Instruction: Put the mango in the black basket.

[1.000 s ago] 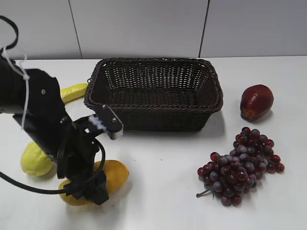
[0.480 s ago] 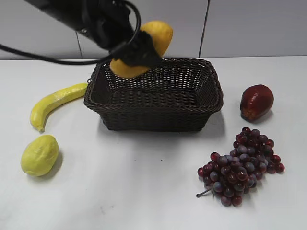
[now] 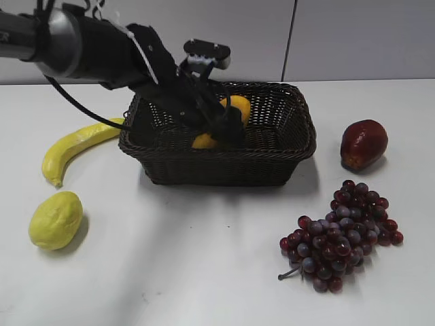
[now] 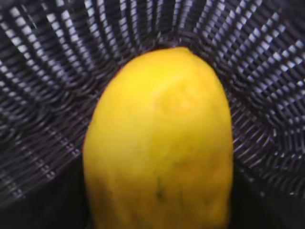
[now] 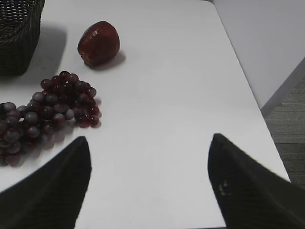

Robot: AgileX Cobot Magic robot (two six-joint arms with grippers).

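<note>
The orange-yellow mango point(image 3: 238, 106) is inside the black basket point(image 3: 299, 146), low between its woven walls. My left gripper point(image 3: 221, 123) reaches down into the basket from the left and is shut on the mango. In the left wrist view the mango point(image 4: 159, 143) fills the middle, with the basket's weave point(image 4: 47, 95) all around it and dark fingers at its lower sides. My right gripper point(image 5: 147, 140) is open and empty above bare table at the right; it is out of the exterior view.
A yellow banana point(image 3: 75, 146) and a pale lemon point(image 3: 56, 219) lie left of the basket. A dark red fruit point(image 3: 363, 144) and a bunch of purple grapes point(image 3: 340, 234) lie to its right. The table's right edge point(image 5: 257, 114) shows in the right wrist view.
My left gripper picked the mango up from the front left of the table, carried it over the basket, and has now lowered it into the basket.
</note>
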